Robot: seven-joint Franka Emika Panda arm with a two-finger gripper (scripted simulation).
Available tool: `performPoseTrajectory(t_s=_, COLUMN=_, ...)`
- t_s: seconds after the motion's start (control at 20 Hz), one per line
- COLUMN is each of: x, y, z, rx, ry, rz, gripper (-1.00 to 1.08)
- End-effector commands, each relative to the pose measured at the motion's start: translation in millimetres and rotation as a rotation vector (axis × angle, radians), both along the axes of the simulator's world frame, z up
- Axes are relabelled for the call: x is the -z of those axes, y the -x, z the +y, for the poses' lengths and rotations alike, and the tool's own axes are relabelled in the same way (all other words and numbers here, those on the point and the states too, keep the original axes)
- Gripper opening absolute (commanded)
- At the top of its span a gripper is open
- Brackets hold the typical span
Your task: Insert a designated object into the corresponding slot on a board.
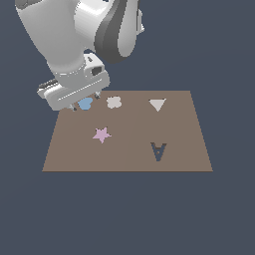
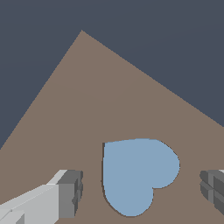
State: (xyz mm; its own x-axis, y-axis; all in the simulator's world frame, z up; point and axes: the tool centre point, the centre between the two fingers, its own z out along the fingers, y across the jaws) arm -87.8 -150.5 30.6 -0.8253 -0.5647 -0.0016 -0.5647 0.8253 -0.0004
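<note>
Arm low over the far corner of the board (image 1: 129,144), on the exterior view's left. Gripper (image 2: 141,188) hangs just above the blue heart (image 2: 138,175).

Jaws: spread wide. In the wrist view one finger (image 2: 70,192) stands off one side of the heart and the other finger (image 2: 214,190) off the opposite side, brown board showing in both gaps. Nothing pinched.

Heart's position: it lies flat in that far corner, next to the beige flower (image 1: 114,102). A thin dark line follows part of its outline, which reads as the edge of the heart slot (image 2: 104,170). Judging by that, the heart already sits in or almost in its cutout, flush with the board; I cannot tell how deep it sits.

Step in hand: looks like release after placement, or a last check of the seat. Next move, as I judge it: lift straight up with the jaws kept apart so neither finger drags the heart out. If it is not fully down, a light press from above would finish it.

Orientation: in the wrist view the heart's tip points up and to the left, lobes toward the picture's lower right. Its lobe-to-tip axis runs diagonally to the line between the two fingers.

Elsewhere on the board: pink star (image 1: 101,134), pale triangle (image 1: 157,104), dark letter-A cutout (image 1: 158,151).
</note>
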Motion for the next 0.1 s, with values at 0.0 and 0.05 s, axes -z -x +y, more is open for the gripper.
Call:
performPoseTrajectory(t_s=0.0, x=0.0, y=-0.1, z=0.0, rx=0.0, ry=0.0, rz=0.0, gripper=1.0)
performPoseTrajectory(t_s=0.05, x=0.0, y=-0.1, z=0.0, rx=0.0, ry=0.0, rz=0.0, gripper=1.0)
